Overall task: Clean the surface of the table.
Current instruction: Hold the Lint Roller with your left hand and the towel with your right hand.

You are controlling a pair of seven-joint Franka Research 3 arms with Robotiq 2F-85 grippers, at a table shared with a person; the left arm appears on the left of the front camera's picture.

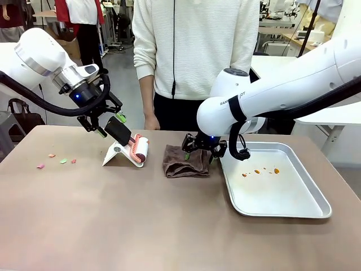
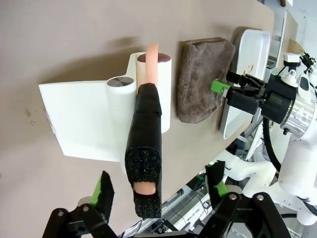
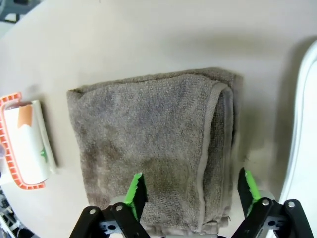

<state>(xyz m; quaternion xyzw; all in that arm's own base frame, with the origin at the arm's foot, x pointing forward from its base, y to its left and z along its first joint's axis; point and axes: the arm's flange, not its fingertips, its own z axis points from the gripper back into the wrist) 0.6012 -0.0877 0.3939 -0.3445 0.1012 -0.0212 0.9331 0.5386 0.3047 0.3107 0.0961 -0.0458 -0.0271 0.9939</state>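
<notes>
Table [image 1: 141, 226]: one, matte brownish-taupe top spanning the near view. Four small pink and green scraps [image 1: 63, 161] lie far left. One lint roller [image 1: 138, 149] on a white stand, one folded brown towel [image 1: 183, 164], one metal tray [image 1: 282, 197] at right. Left gripper [image 1: 111, 125] is spread wide, straddling the roller's black handle [image 2: 146, 134], not gripping. Right gripper [image 3: 192, 191] is spread over the towel, holding nothing.

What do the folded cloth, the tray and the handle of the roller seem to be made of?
The cloth looks like brown terry fabric: fuzzy looped pile, stitched hem. The tray seems metal, perhaps steel or aluminium: silvery sheen, raised rim. The roller handle appears wrapped in black foam: matte, porous grain.
</notes>
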